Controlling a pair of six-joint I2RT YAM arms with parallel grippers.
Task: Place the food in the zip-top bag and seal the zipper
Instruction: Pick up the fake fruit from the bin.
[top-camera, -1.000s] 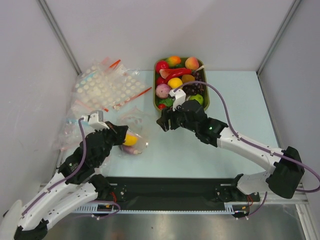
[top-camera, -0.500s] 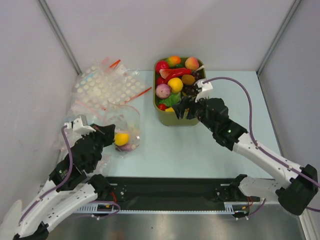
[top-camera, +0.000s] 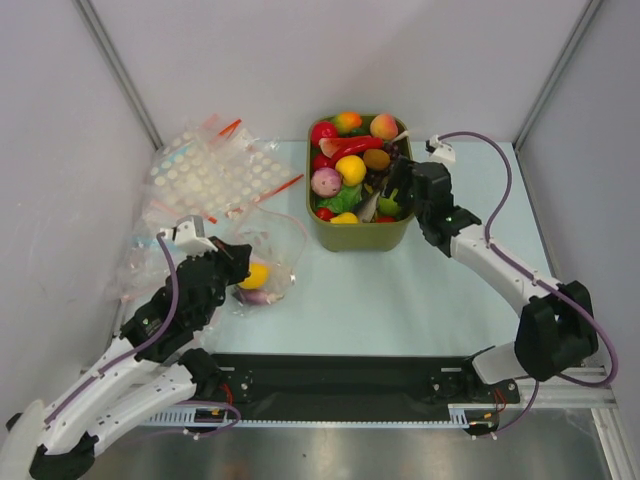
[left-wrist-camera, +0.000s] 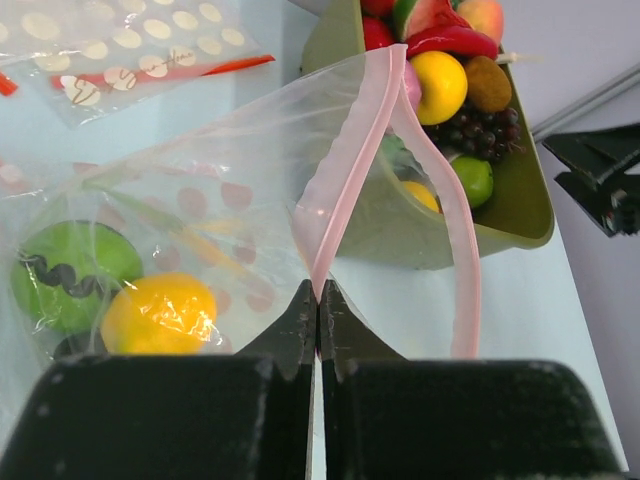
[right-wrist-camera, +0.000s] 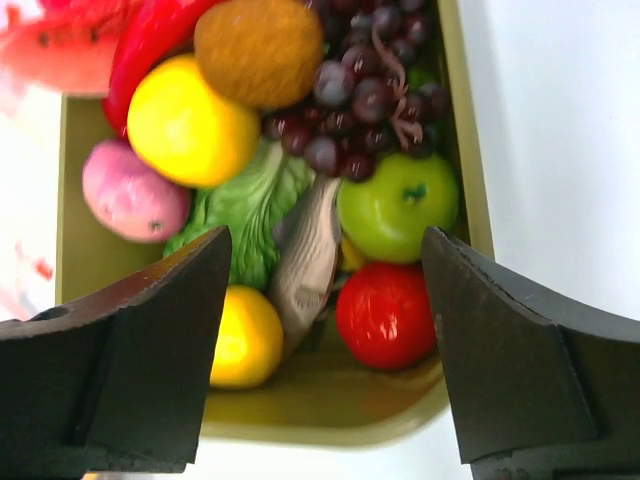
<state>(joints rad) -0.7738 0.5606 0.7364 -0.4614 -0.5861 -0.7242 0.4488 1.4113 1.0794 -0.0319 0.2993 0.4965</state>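
Inside zip-top bag (left-wrist-camera: 200, 190), yellow fruit (left-wrist-camera: 160, 312) veiled by film, tub (left-wrist-camera: 520, 200) cropped.

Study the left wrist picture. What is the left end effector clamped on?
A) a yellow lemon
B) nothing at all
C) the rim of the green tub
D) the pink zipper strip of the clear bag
D: the left end effector is shut, with the pink zipper strip at the mouth of the clear bag pinched between its tips.

Robot lab booth, white panel walls (top-camera: 330, 50)
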